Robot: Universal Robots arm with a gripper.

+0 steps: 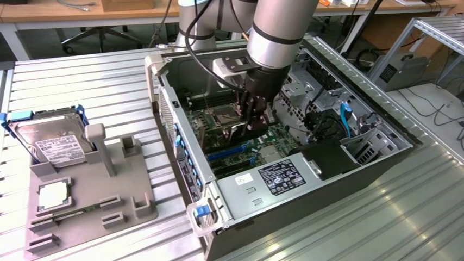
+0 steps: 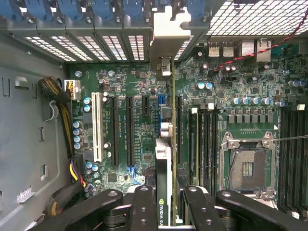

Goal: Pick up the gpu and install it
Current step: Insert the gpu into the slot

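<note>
1. The hand is clamped on the gpu. 2 dark fingers are pressed on the card, 1 against each face.
2. In the exterior view the hand is seen lowered inside the open computer case, pointed down at the green motherboard.
3. The gpu is held on edge, upright over the motherboard and lined up with a long blue slot. Whether it is seated in that slot cannot be told.
4. The gpu's silver bracket is placed at the case's rear wall, among the row of blue slot clips.
5. A white slot is seen on 1 side of the card, well apart from it, with black slots between. The CPU socket is seen on the other side, with memory slots between.
6. A labelled power supply is mounted in the case near the hand.
7. Outside the case, at the exterior view's left, a grey holder is laid on the slatted metal table.
8. A hard drive in a blue frame is propped tilted in the holder. A small square silver part is set in a recess just beside it.
</note>
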